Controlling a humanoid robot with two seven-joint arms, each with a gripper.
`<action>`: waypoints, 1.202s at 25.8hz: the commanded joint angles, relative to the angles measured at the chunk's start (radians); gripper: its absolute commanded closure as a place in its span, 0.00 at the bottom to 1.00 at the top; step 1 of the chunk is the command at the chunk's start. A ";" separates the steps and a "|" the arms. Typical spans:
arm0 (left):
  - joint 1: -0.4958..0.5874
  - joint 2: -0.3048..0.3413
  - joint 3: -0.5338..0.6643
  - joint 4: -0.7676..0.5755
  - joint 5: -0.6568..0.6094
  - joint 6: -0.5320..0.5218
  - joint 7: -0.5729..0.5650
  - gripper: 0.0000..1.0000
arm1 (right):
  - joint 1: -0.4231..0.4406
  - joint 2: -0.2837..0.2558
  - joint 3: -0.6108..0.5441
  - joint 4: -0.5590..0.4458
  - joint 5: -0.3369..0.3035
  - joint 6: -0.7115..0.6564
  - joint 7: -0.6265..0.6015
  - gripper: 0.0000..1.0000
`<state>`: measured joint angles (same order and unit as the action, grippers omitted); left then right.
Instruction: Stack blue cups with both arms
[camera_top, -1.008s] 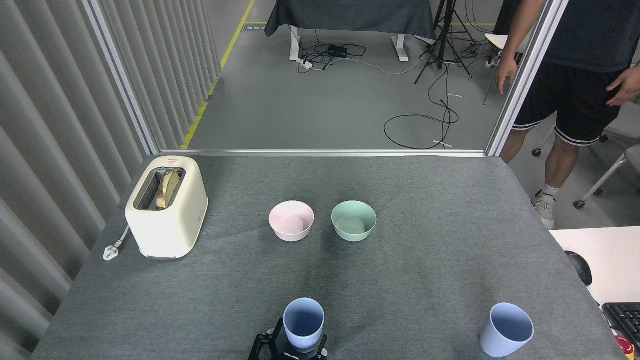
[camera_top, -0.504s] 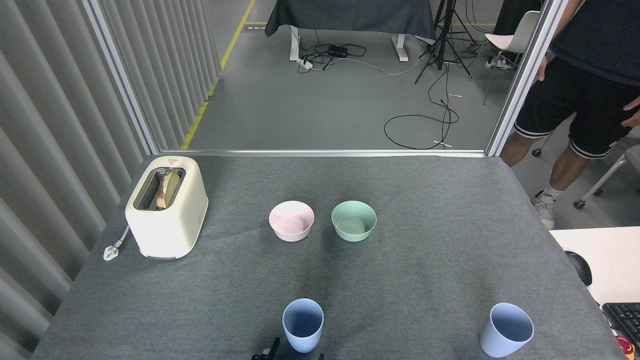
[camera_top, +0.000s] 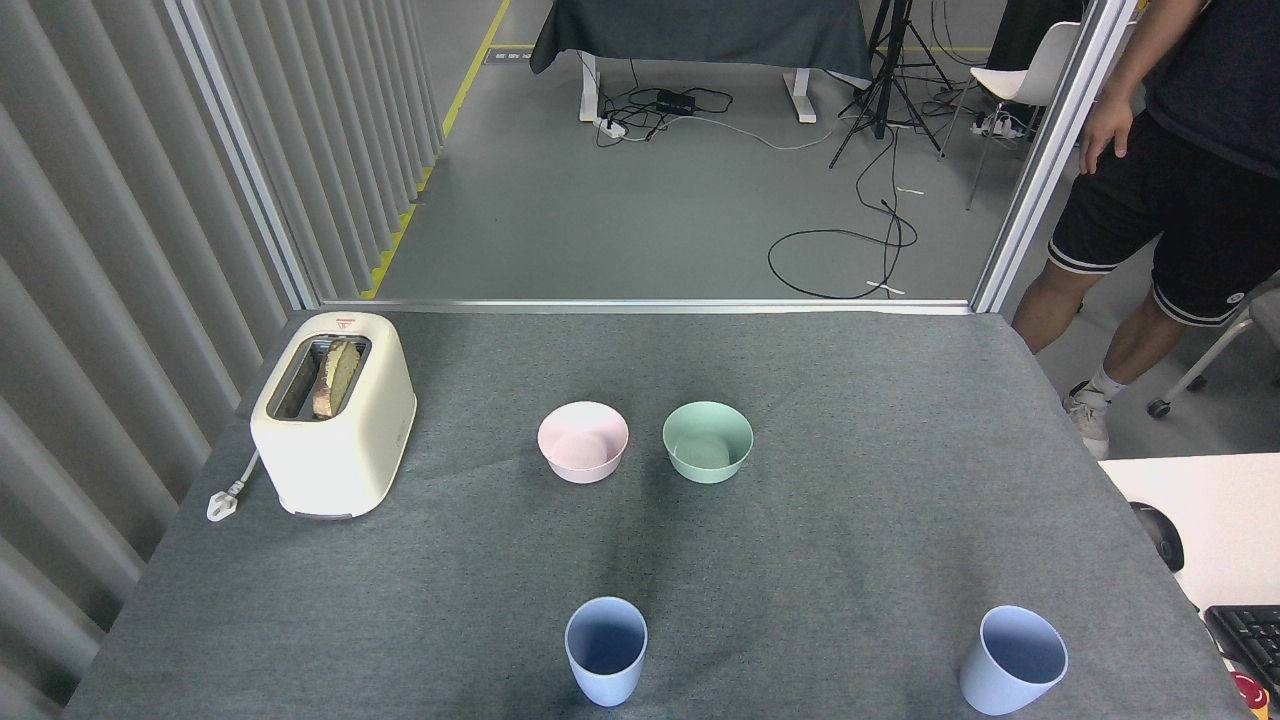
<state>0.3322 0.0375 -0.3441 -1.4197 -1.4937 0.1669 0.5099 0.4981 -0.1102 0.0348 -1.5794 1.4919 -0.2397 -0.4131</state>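
Two blue cups (camera_top: 606, 650) (camera_top: 1013, 659), two bowls (camera_top: 583, 441) (camera_top: 707, 440), one toaster (camera_top: 333, 412); fingers out of view, state untellable.

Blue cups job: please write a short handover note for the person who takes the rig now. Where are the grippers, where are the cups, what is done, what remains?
Grippers: neither the left nor the right one is in the head view, so their state cannot be told.
Cups: one blue cup stands upright at the near edge of the table, about centre. The second blue cup stands near the front right corner, apart from the first.
Other things: pink bowl, mint-green bowl, toaster, all farther back.
Done: nothing stacked.
Left: grasp both cups, put one into the other.
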 joint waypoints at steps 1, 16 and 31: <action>0.073 0.039 0.096 -0.082 0.010 -0.007 -0.001 0.00 | -0.009 0.004 -0.003 0.022 -0.001 0.048 0.019 0.00; 0.113 0.056 0.166 -0.111 0.061 0.006 -0.001 0.00 | -0.075 -0.026 -0.030 0.079 -0.004 0.329 0.062 0.00; 0.097 0.056 0.192 -0.107 0.136 -0.007 -0.001 0.00 | -0.231 -0.052 -0.179 0.199 -0.007 0.321 0.071 0.00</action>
<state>0.4304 0.0931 -0.1521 -1.5269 -1.3616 0.1590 0.5093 0.3009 -0.1484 -0.1443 -1.4048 1.4849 0.0854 -0.3547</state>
